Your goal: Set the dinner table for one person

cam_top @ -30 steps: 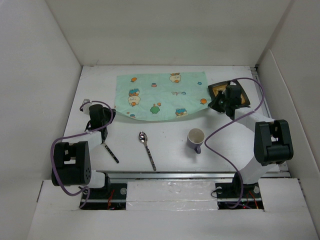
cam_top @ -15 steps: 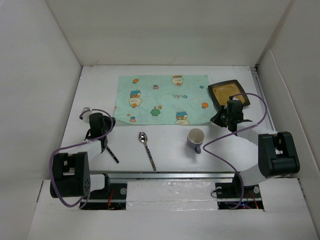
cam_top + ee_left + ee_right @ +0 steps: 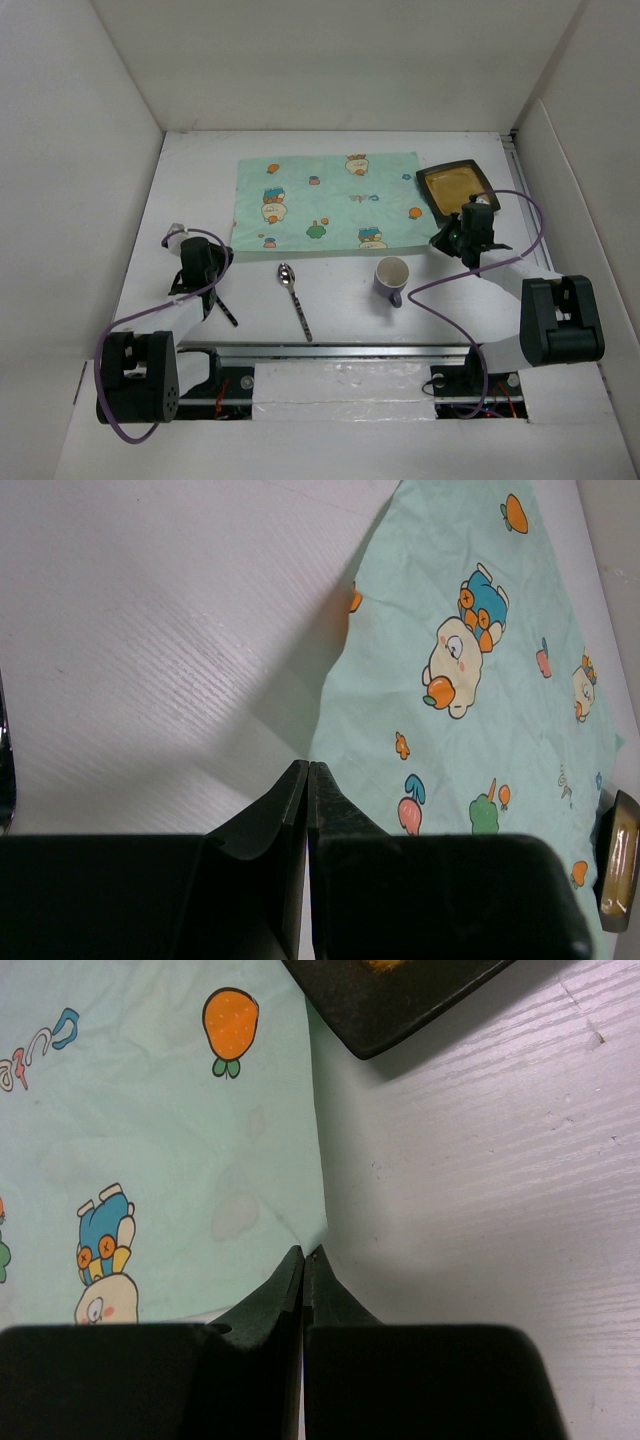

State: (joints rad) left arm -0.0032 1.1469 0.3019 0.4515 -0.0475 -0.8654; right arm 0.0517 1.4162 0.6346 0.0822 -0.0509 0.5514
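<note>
On the table (image 3: 350, 310), the left gripper (image 3: 307, 770) and right gripper (image 3: 304, 1252) each clench a lower placemat (image 3: 330, 200) corner. A tray (image 3: 455, 188) crowds its right edge; cup (image 3: 391, 276) and spoon (image 3: 294, 298) sit below. Bare room lies far left.

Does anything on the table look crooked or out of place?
The square plate sits rotated beside the placemat, off its far right corner, not on it. The spoon lies diagonally on the bare table.
</note>
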